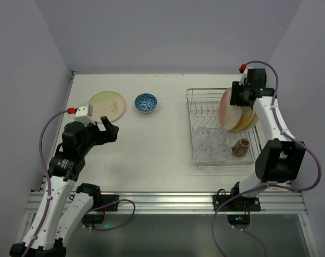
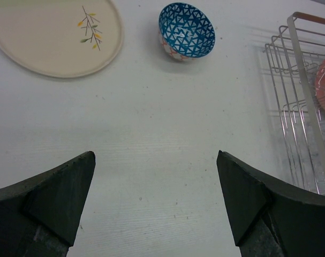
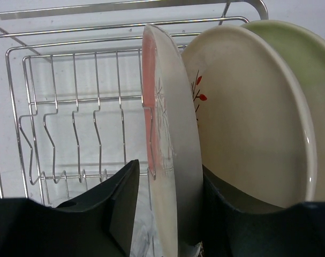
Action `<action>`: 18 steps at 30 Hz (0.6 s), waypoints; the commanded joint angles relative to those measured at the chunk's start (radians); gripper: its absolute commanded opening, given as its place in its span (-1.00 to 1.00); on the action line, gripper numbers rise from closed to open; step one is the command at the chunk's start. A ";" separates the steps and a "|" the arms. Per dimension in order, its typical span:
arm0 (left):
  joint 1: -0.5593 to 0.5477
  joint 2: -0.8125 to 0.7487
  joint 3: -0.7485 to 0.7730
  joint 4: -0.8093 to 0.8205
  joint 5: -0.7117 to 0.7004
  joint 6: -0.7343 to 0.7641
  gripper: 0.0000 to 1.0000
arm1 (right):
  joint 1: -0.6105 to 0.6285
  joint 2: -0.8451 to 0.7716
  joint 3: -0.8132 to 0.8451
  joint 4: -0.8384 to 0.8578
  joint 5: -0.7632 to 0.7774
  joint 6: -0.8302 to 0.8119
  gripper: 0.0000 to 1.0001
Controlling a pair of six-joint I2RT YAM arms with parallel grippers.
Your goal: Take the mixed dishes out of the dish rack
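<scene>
The dish rack (image 1: 197, 96) stands on the right of the table. Three plates stand upright in it: a pink-faced plate (image 3: 165, 107), a cream plate with red leaves (image 3: 242, 118) and a greenish plate (image 3: 307, 64). My right gripper (image 3: 170, 167) is open and straddles the pink-faced plate's rim (image 1: 226, 110). Its right finger lies against the plate's back and a gap shows at the left finger. Several clear glasses (image 1: 211, 143) and a dark cup (image 1: 241, 146) lie in the rack's near half. My left gripper (image 2: 156, 155) is open and empty over bare table.
A cream plate with a leaf sprig (image 1: 107, 105) and a blue-patterned bowl (image 1: 145, 102) sit on the table at the far left-centre, just beyond my left gripper (image 1: 110, 130). Walls close the table on the left, back and right. The rack's left edge (image 2: 296, 80) shows in the left wrist view.
</scene>
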 commanded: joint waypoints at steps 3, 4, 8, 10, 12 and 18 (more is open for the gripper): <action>-0.007 -0.006 -0.003 0.034 0.018 0.027 1.00 | 0.006 0.031 0.049 -0.020 -0.042 0.004 -0.17; -0.007 -0.007 -0.003 0.034 0.018 0.027 1.00 | 0.006 0.034 0.051 -0.023 -0.044 0.004 -0.22; -0.007 -0.007 -0.004 0.034 0.018 0.027 1.00 | 0.006 0.034 0.054 -0.024 -0.048 0.008 -0.39; -0.007 -0.006 -0.004 0.035 0.021 0.027 1.00 | 0.006 0.029 0.063 -0.026 -0.047 0.010 -0.51; -0.007 -0.006 -0.004 0.035 0.020 0.028 1.00 | 0.006 0.028 0.072 -0.033 -0.047 0.008 -0.60; -0.007 -0.001 -0.003 0.035 0.025 0.028 1.00 | 0.008 0.029 0.112 -0.038 -0.039 0.008 -0.91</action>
